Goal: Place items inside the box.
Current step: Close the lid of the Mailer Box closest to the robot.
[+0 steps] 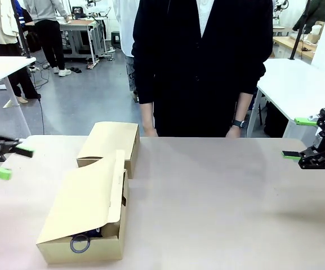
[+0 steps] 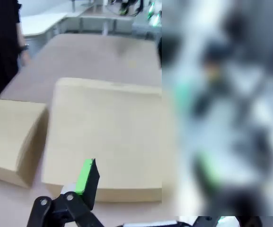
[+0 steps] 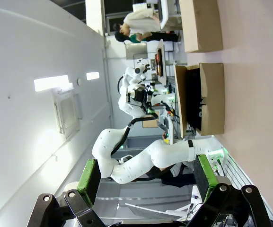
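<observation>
The nearer cardboard box (image 1: 80, 211) sits at the table's left with its lid lowered most of the way. Under the lid, dark items (image 1: 86, 241) show at the front opening; I cannot tell them apart. My left gripper (image 1: 7, 161) hovers open at the table's left edge, beside the box and holding nothing. In the left wrist view one green-padded finger (image 2: 86, 175) points at the box lid (image 2: 108, 137). My right gripper (image 1: 298, 138) stands open and empty at the far right edge, well away from the box (image 3: 207, 101). Its fingers (image 3: 90, 174) are spread wide.
A second, closed cardboard box (image 1: 110, 140) lies just behind the first, also in the left wrist view (image 2: 8, 137) and the right wrist view (image 3: 201, 23). A person in dark clothes (image 1: 199, 62) stands at the far edge, hands down. The table's middle and right (image 1: 224, 202) are bare.
</observation>
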You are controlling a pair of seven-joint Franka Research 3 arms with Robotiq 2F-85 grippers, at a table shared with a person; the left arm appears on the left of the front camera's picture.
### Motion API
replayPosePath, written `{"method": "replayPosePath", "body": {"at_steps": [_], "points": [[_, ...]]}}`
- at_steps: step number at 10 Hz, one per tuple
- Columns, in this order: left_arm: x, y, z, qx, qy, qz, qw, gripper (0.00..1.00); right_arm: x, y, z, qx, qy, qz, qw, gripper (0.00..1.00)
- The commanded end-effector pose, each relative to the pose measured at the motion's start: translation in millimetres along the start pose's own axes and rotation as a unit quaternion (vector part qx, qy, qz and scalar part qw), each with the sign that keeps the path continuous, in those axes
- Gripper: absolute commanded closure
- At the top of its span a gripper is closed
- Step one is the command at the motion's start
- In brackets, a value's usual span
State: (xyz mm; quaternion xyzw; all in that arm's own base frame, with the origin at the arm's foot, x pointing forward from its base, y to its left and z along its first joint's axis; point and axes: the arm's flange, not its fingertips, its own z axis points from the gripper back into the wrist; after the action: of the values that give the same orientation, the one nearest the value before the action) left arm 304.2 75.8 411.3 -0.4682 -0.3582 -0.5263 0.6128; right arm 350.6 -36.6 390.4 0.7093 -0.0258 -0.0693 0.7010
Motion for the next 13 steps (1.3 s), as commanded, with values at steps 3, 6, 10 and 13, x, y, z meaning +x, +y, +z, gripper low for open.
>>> {"method": "replayPosePath", "body": {"at_steps": [3,6,10,13], "points": [[-53.0,54.2,7.1,0.044,-0.130,0.515,0.846,0.00,-3.4,3.3,1.1,-0.003,0.004,-0.007,1.000,0.00],[-53.0,68.6,10.9,0.061,-0.141,0.614,0.774,0.00,-3.4,3.3,1.1,-0.003,0.004,-0.007,1.000,0.00],[-78.9,72.1,9.3,0.061,-0.065,0.473,0.877,0.00,-3.4,3.3,1.1,-0.003,0.004,-0.007,1.000,0.00],[-78.9,72.1,9.3,0.061,-0.065,0.473,0.877,0.00,-3.4,3.3,1.1,-0.003,0.004,-0.007,1.000,0.00]]}}
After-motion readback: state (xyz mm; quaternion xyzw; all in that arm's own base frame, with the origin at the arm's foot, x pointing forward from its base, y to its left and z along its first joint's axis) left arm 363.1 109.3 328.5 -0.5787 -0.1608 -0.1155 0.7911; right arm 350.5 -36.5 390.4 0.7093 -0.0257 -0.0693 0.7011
